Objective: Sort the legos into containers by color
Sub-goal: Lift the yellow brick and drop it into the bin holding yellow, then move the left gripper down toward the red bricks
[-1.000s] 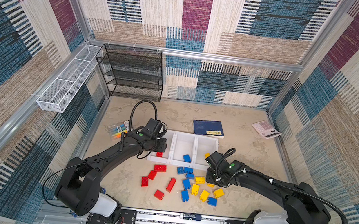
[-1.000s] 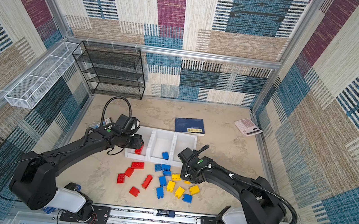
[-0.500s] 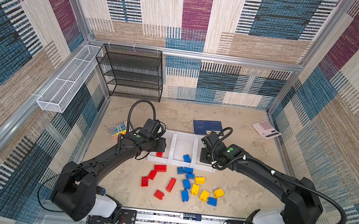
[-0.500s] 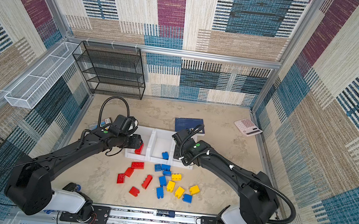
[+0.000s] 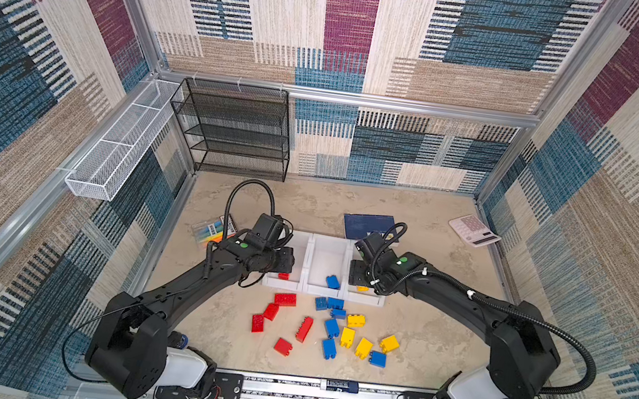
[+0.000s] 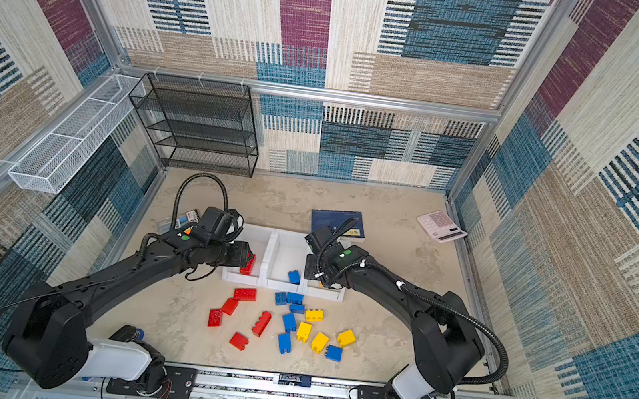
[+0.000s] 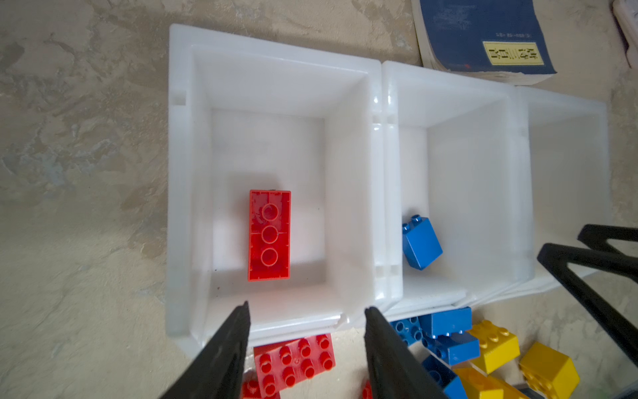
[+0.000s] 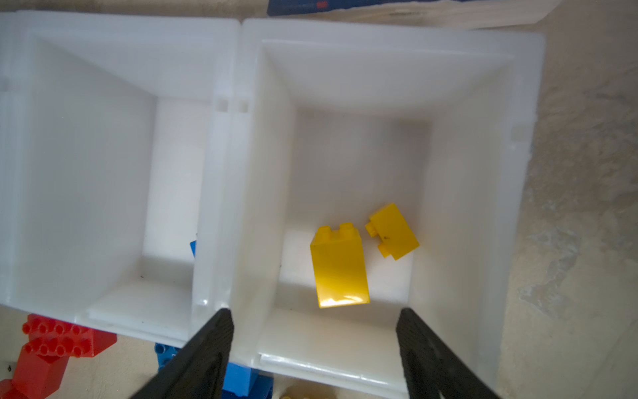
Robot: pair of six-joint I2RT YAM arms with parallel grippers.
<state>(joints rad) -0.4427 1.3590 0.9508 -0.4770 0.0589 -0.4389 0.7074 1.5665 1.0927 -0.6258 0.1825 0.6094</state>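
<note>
Red bricks: five red bricks [image 5: 304, 328] lay loose near the desk's front edge, left of the other colours.
Blue bricks: about six blue bricks [image 5: 331, 327] sat in the middle of the scatter, some touching, just in front of the bins.
Yellow bricks: four yellow bricks [image 5: 364, 347] lay to the right of the blues.
Left claw: the left claw [image 7: 306, 307] was open and empty, above the left bin's front lip.
Right claw: the right claw [image 8: 315, 311] was spread wide with nothing in it, over the front of the right bin.
Left bin: the left bin [image 7: 176, 172] held one red oblong [image 7: 269, 235], underside up.
Middle bin: the middle bin [image 7: 448, 103], touching its neighbours, held one blue cube [image 7: 421, 241], tilted by its right wall.
Right bin: the right bin [image 8: 483, 172] held a tall yellow [image 8: 340, 266] below the claw, one end blurred, so whether it had settled could not be told. A small yellow [image 8: 393, 231] lay just beside it.
Book: a dark blue book [image 5: 365, 223] lay flat just behind the bins.
Calculator: a pale calculator [image 5: 473, 231] sat by the right edge, towards the far right corner.
Rack: a black mesh rack [image 5: 234, 130] stood in the far left corner.
Basket: a white wire basket [image 5: 118, 153] hung along the left wall.
</note>
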